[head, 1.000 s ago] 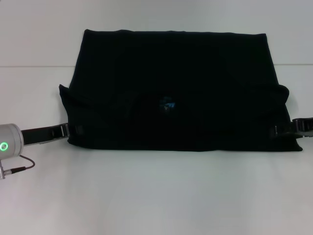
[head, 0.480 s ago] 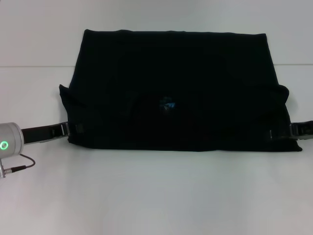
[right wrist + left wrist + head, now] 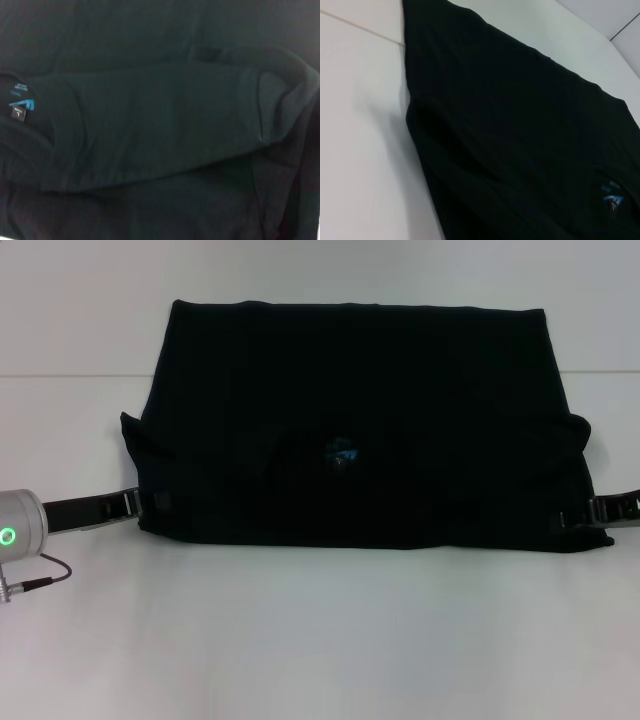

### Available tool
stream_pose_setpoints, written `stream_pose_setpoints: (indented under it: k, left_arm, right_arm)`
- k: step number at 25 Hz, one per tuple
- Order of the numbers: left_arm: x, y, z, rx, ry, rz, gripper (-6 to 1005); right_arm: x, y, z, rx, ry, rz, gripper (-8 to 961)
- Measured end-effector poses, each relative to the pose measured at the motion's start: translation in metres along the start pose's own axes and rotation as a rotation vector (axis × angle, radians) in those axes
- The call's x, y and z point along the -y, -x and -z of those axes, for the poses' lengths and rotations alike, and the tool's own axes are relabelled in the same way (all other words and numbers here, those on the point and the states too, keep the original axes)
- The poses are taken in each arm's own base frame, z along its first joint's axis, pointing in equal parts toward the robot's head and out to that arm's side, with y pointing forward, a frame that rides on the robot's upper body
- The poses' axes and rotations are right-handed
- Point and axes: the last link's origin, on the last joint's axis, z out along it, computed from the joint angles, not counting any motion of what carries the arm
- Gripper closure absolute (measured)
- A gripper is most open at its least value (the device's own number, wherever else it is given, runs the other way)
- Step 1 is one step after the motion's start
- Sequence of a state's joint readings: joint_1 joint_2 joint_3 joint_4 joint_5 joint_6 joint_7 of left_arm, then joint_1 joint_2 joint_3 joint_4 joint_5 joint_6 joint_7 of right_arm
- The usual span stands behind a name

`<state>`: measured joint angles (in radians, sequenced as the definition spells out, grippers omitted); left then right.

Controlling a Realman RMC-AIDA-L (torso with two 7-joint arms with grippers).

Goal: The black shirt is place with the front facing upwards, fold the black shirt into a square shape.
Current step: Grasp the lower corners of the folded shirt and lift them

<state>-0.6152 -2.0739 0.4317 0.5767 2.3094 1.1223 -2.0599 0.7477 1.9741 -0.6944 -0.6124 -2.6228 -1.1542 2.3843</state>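
The black shirt [image 3: 360, 425] lies mid-table as a wide rectangle, blue neck label [image 3: 343, 452] showing; side folds appear left. The left gripper [image 3: 140, 505] and right gripper [image 3: 585, 512] meet its near corners; finger spread cannot be told.

A plain white tabletop [image 3: 330, 630] fills the head view under even, soft light. A thin straight seam [image 3: 70, 376] crosses it from side to side toward its far edge. In the left wrist view, the tabletop's rounded corner [image 3: 600, 35] shows.
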Motion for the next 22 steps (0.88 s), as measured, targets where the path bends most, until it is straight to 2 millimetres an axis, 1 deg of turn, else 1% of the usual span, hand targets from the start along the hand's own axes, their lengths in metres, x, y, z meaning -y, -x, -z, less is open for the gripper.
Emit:
stream_pose_setpoints:
  k: [2,8,13,18,20,22]
  left_arm:
    - [0.000,0.000,0.000,-0.004,0.002,-0.002,945]
    - [-0.001,0.000,0.000,-0.002,0.009,-0.001,941]
    - [-0.005,0.001,0.002,0.009,0.036,-0.005,938]
    - [-0.012,0.002,0.007,0.052,0.093,-0.014,934]
    - [-0.015,0.005,0.011,0.092,0.119,-0.020,933]
    - [-0.016,0.010,0.020,0.134,0.146,-0.010,931]
  right_arm:
    - [0.000,0.000,0.000,0.000,0.000,0.001,373]
    - [0.002,0.000,0.002,0.005,0.002,-0.007,580]
    - [0.002,-0.001,0.003,-0.001,0.007,-0.006,820]
    - [-0.001,-0.002,0.007,-0.026,0.027,0.015,902]
    - [-0.002,-0.007,0.011,-0.057,0.045,0.024,902]
    - [-0.001,-0.018,0.016,-0.107,0.066,0.031,902]
